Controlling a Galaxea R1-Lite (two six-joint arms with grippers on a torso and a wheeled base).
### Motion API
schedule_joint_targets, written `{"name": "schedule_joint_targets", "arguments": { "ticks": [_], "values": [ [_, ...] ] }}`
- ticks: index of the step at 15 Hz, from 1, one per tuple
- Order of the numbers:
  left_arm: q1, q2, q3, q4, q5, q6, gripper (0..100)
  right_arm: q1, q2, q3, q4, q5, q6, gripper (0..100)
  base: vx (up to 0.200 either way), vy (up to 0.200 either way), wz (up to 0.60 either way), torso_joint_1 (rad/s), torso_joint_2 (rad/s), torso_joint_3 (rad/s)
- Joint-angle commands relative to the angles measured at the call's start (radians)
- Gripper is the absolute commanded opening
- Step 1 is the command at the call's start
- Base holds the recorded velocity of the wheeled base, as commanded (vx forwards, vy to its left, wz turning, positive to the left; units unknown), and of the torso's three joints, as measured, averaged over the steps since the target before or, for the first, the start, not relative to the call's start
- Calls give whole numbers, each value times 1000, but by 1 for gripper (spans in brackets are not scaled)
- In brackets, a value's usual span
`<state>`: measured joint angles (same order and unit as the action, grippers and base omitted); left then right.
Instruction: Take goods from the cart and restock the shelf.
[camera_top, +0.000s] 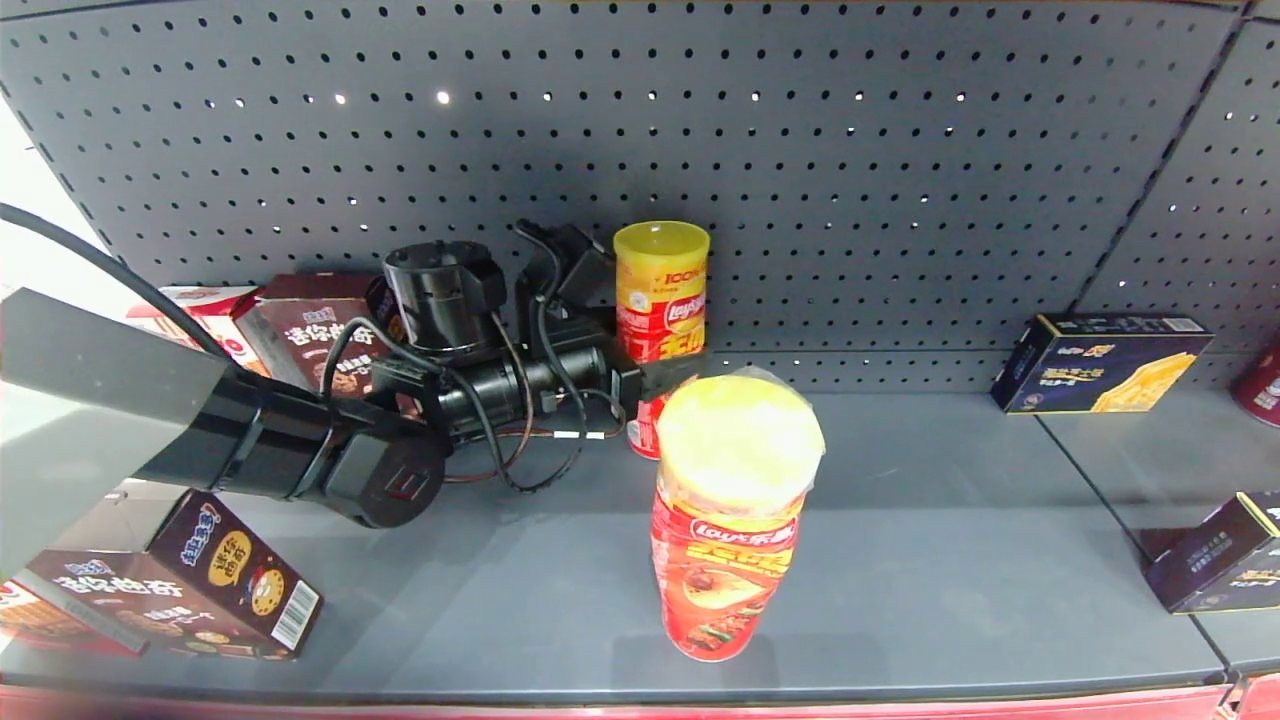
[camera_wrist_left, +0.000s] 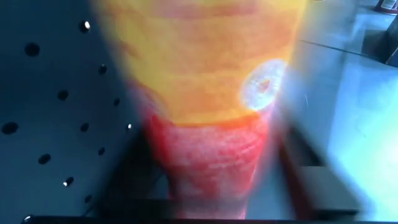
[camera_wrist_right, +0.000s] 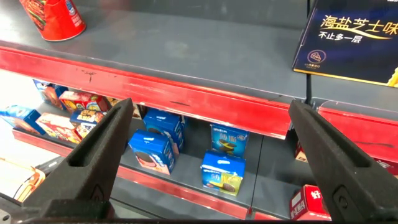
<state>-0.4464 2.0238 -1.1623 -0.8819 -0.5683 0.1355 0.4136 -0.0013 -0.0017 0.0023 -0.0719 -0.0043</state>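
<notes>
Brown cookie boxes (camera_top: 190, 590) lying at far left of grey shelf (camera_top: 950, 560), more boxes (camera_top: 310, 330) propped against pegboard (camera_top: 850, 200) behind. Left gripper (camera_top: 660, 372) at back chip can (camera_top: 660, 280), upright near pegboard; grip tight or loose, impossible to tell. Front chip can (camera_top: 728, 540) upright just ahead, nearer shelf edge. Dark blue box (camera_top: 1100, 365) at back right. Right gripper (camera_wrist_right: 211, 106) spread wide, holding nothing, before red shelf edge (camera_wrist_right: 186, 93), blue cartons (camera_wrist_right: 155, 143) on lower shelf beyond.
</notes>
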Motion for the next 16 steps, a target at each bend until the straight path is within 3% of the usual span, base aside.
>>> {"name": "schedule_joint_targets", "arguments": {
  "ticks": [1,5,9,13,15,16],
  "values": [
    [0,-8,4,3,-1,-1,100,1,1,0,1,0,0,100,0,0,0,0,0,0],
    [2,-71,33,15,2,-1,100,1,1,0,1,0,0,100,0,0,0,0,0,0],
    [5,-201,193,29,18,3,100,1,1,0,-1,0,0,100,0,0,0,0,0,0],
    [-8,-264,217,159,182,62,100,1,1,0,-1,0,0,100,0,0,0,0,0,0],
    [-12,-281,220,181,191,73,100,1,1,0,1,0,0,100,0,0,0,0,0,0],
    [-11,-286,220,207,212,101,100,1,1,0,1,0,0,100,0,0,0,0,0,0]
  ]
}}
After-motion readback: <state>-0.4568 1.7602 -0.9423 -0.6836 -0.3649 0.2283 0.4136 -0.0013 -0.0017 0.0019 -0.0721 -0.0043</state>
